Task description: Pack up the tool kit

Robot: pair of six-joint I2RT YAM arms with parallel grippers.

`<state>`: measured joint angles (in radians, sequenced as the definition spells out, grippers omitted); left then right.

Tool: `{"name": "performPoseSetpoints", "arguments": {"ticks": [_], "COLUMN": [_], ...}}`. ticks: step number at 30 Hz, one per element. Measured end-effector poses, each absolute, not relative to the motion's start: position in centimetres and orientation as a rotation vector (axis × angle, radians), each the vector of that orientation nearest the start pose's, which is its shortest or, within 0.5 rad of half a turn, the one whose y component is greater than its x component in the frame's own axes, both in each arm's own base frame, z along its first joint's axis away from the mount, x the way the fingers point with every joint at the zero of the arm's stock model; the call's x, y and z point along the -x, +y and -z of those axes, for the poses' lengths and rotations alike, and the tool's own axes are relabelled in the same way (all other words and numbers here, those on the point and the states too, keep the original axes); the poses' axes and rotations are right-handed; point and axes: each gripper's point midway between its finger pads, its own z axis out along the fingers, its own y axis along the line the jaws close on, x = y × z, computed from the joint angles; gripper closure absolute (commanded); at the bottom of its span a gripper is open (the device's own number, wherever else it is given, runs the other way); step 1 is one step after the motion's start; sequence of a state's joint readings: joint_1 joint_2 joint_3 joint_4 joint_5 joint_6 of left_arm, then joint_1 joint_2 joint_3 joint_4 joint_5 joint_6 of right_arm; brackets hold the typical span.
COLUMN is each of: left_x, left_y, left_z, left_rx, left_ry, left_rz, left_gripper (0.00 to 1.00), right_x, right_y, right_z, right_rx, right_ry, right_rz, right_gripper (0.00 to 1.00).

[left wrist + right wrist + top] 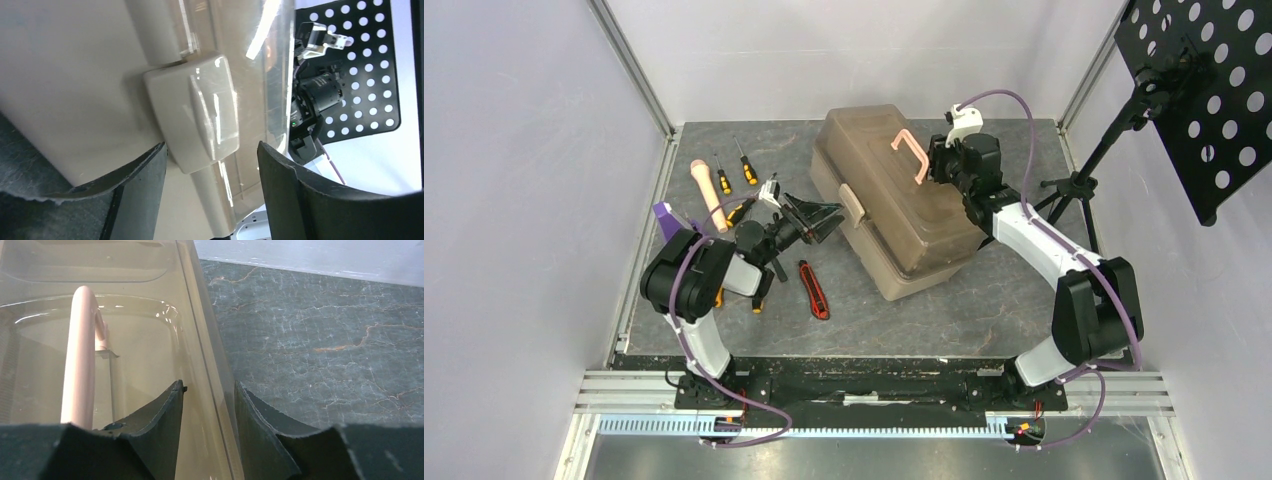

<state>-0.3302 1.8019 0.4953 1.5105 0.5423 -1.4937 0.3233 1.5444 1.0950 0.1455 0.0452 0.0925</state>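
Now | left gripper: spread wide, bracketing the latch on the toolbox | right gripper: narrowly parted astride the toolbox lid's edge, beside the pink handle

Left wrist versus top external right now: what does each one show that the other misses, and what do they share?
Only the left wrist view: the latch close up, framed between the open left jaws. Only the top external view: the pink handle, the utility knife, the screwdrivers, the beige rod and the purple block, all but the handle left of the box. Both: the closed toolbox, the right arm beside it and the perforated black panel.
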Motion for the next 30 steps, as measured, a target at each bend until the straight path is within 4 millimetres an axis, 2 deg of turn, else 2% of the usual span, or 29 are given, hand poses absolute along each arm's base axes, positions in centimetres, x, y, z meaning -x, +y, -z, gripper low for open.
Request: {"name": "performPoseSetpoints", "arguments": {"ticks": [5, 8, 15, 23, 26, 30], "left_x": [-34.6, -35.2, -36.3, -35.9, -35.8, -35.9], "left_y": [-25.2, -25.6, -25.9, -26.5, -26.7, -26.8], "left_z": [-16.6, -16.2, -17.3, -18.4, -18.7, -18.7], "left_rx": [0.463, 0.461, 0.422, 0.389, 0.387, 0.400], "left_ry": [1.686, 1.696, 1.658, 1.643, 1.647, 1.662], "left_rz": [1.809, 1.812, 1.824, 1.842, 1.845, 1.843], "left_gripper": [0.27, 0.27, 0.32, 0.40, 0.45, 0.57], "right_x": [-46.2, -46.2, -46.4, -46.6, -46.7, -46.7], "right_y": [15.1, 15.1, 14.5, 14.4, 14.1, 13.8], "right_z": [-21.1, -21.1, -21.0, -20.9, -20.8, -20.8], "right_rx": [0.188, 0.190, 0.184, 0.184, 0.172, 0.155], "right_ry": [1.872, 1.871, 1.873, 1.869, 1.865, 1.862], "right_rz": [-0.247, -0.249, -0.225, -0.219, -0.199, -0.164], "right_gripper": [0.56, 0.56, 0.56, 0.56, 0.57, 0.56]}}
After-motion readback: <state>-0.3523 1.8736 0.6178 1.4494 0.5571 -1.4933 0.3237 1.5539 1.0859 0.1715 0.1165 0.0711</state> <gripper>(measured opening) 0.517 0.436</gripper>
